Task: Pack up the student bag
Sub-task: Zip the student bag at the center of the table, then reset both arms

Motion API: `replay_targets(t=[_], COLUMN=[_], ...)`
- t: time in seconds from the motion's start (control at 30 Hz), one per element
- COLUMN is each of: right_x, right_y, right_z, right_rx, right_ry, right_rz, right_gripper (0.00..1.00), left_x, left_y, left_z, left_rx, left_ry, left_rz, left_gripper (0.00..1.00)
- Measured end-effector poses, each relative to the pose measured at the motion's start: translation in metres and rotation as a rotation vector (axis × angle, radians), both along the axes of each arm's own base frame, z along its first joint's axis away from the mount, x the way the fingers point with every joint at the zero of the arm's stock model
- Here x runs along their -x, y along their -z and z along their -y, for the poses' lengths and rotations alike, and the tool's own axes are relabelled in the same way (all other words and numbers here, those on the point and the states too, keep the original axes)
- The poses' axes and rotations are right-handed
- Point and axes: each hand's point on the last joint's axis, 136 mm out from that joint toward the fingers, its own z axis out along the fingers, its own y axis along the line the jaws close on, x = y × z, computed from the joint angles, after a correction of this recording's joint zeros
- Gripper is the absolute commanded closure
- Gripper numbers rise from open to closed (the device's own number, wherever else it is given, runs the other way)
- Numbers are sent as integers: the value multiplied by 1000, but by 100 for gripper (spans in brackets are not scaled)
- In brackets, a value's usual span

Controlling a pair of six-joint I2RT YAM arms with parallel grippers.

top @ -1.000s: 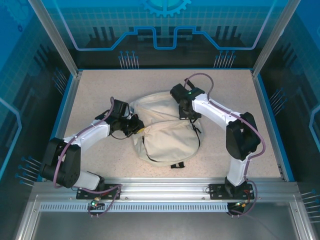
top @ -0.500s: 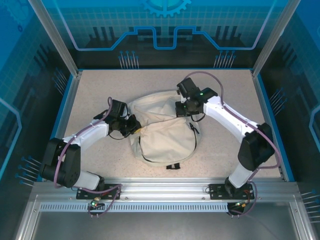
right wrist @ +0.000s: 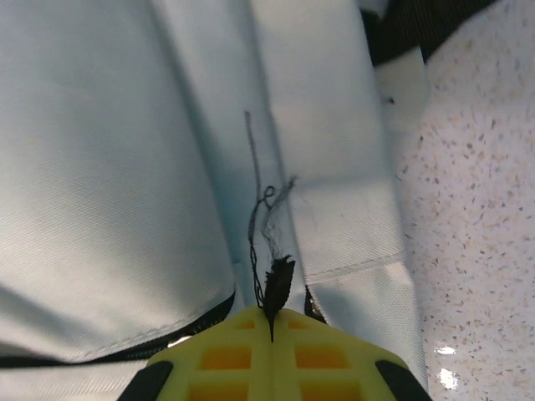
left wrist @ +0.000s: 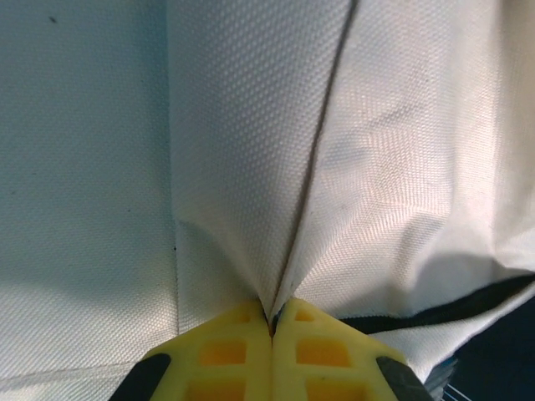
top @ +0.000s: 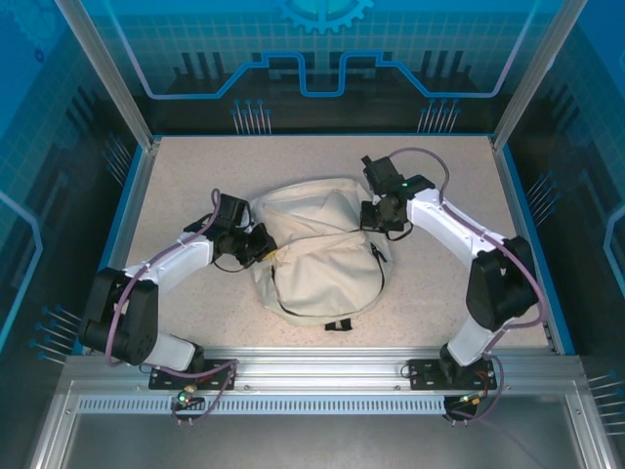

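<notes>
Your right gripper (top: 375, 217), clamped on a black tab (right wrist: 276, 284), has pulled toward the table's (top: 195, 176) right edge; your left gripper (top: 262, 244) pinches the student bag (top: 317, 269) fabric, likely working its zipper.

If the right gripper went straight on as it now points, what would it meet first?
Probably the student bag: the right gripper, shut on its black tab, points straight into the cream fabric.

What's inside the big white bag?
You can't see inside. The student bag lies on the speckled table, and its cream cloth covers anything that may be in it. The left gripper and right gripper grip it from outside.
</notes>
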Motion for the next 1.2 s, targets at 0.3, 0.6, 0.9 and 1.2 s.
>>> replay_targets(t=[0.3, 0.6, 0.9, 1.2], right_x=[-7, -45, -38, -17], right_y=[17, 16, -49, -130], right_z=[-8, -31, -6, 90], right_rx=[-111, -175, -112, 103], right_ry=[3, -41, -58, 124], right_rz=[-44, -1, 208, 576], right_gripper=[100, 82, 6, 0], left_x=[-28, -91, -96, -60], left_y=[2, -17, -71, -141], left_z=[8, 8, -40, -120], left_rx=[-6, -59, -205, -478], left_ry=[17, 10, -78, -257], left_rz=[-24, 76, 228, 491], left_gripper=[100, 74, 9, 1])
